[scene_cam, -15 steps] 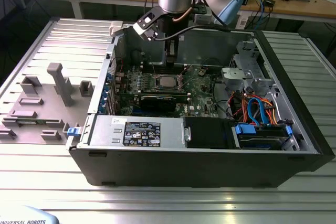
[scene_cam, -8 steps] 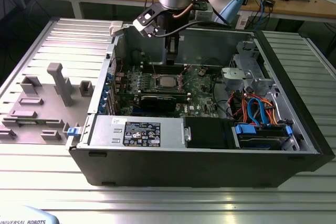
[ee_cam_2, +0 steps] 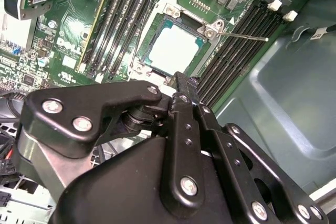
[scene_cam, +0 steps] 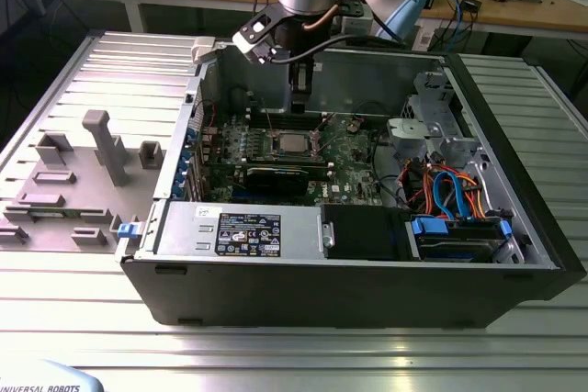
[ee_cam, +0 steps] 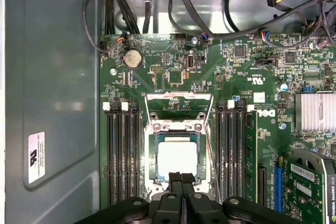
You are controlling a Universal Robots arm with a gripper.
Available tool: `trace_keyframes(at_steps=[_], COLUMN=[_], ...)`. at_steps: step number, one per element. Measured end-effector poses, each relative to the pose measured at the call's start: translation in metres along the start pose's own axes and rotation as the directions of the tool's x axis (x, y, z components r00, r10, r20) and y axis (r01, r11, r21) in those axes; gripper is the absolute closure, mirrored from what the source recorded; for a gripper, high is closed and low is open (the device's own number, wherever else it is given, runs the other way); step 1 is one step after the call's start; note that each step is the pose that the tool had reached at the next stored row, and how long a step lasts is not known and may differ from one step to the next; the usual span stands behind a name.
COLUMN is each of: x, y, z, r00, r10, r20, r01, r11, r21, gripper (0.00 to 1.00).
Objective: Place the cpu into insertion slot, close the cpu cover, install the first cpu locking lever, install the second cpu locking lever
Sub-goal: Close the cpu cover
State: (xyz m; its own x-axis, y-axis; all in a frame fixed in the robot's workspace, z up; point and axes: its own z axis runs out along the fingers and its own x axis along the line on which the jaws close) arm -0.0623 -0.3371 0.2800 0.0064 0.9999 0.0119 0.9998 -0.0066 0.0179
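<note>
Ribbed metal tabletop (scene_cam: 276, 355) bears an open case (scene_cam: 322, 296). Mid-frame, the cpu (scene_cam: 293, 143) sits in the insertion slot (ee_cam: 149, 156); the gripper (ee_cam: 177, 176) above is pressed together.

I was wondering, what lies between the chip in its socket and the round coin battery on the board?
In the first wrist view, the cover, a silver frame swung open, lies between the chip and the coin battery.
</note>
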Motion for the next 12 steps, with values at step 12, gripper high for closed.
trace_keyframes(at_steps=[12], x=[0.0001], y=[0.0125], z=[-0.0024], r00=[1.0000], r10=[0.000], r20=[0.0002], r01=[0.000], r11=[1.0000], r21=[0.0019], gripper=[0.89])
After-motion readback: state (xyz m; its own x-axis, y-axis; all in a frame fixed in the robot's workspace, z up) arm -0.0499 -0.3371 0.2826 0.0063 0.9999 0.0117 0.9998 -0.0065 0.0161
